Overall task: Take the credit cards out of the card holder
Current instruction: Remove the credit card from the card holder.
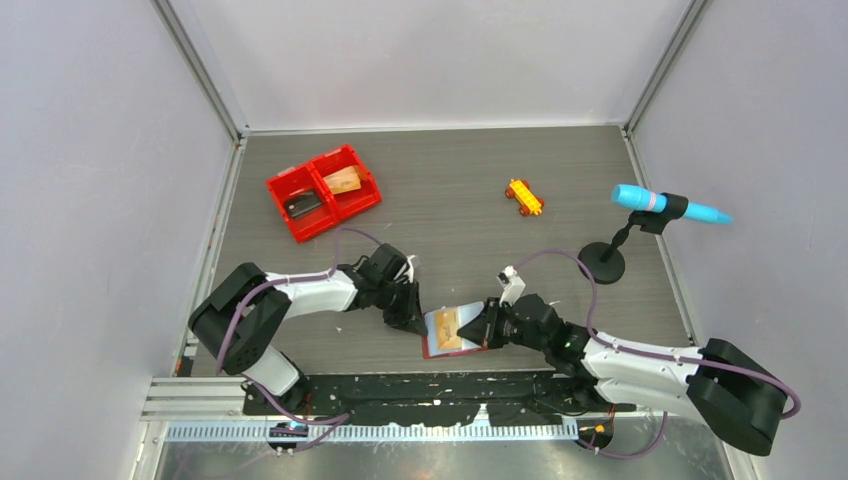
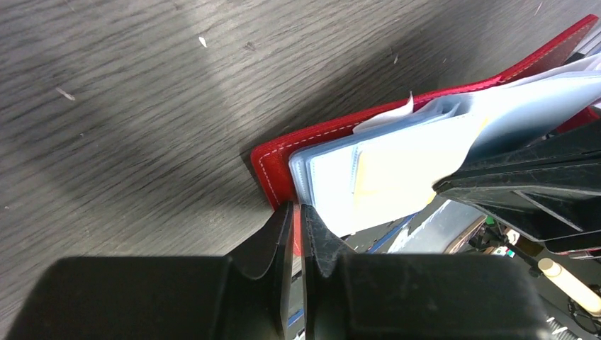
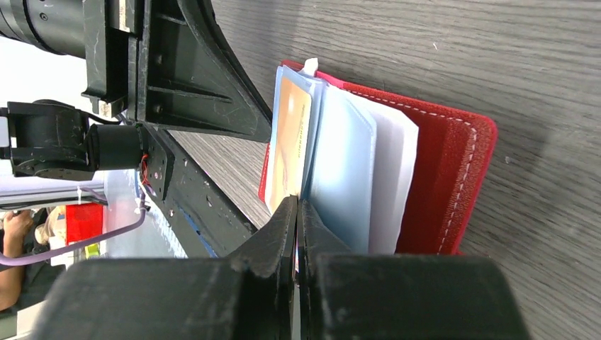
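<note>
Both claws are clenched on the open dark red leather card holder (image 1: pixel 452 333): left gripper (image 2: pixel 296 212) on its cover edge, right gripper (image 3: pixel 298 207) on a clear sleeve holding the orange-yellow card (image 3: pixel 289 152). I'd pinch the card itself, then slide it straight out.

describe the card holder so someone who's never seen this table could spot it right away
Look at the near edge of the dark wood-grain table, in the middle where the two arms meet. The card holder lies open between the left gripper and right gripper. Unlike the bright red bin at the far left, it is a flat stitched wallet with pale blue sleeves showing an orange-yellow card.
</note>
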Controlling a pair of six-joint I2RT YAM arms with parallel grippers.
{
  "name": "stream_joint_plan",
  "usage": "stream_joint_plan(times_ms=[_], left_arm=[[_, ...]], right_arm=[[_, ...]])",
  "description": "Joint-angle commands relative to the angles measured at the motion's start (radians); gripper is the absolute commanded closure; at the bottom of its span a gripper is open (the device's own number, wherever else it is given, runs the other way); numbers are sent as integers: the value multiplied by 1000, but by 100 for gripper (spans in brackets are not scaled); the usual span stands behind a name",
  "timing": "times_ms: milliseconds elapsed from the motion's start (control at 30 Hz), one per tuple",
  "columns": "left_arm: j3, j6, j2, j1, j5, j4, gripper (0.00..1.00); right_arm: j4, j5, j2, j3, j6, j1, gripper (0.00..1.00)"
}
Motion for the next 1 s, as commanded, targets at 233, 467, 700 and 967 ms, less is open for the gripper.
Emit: stream_joint_plan(times_ms=[233,467,700,967], left_arm=[[39,15,-28,-22,-59,-90,87],[102,7,-94,-48,-71,-131,82],[119,-4,-40,-73,-17,-36,80],[122,-7,52,-73,-38,12,83]], right_arm=[[-78,29,-51,24,-6,-7,95],[-12,-25,0,42,3,-7,95],[14,-29,4,37,10,-7,95],[48,-35,29,22,31,-6,95]])
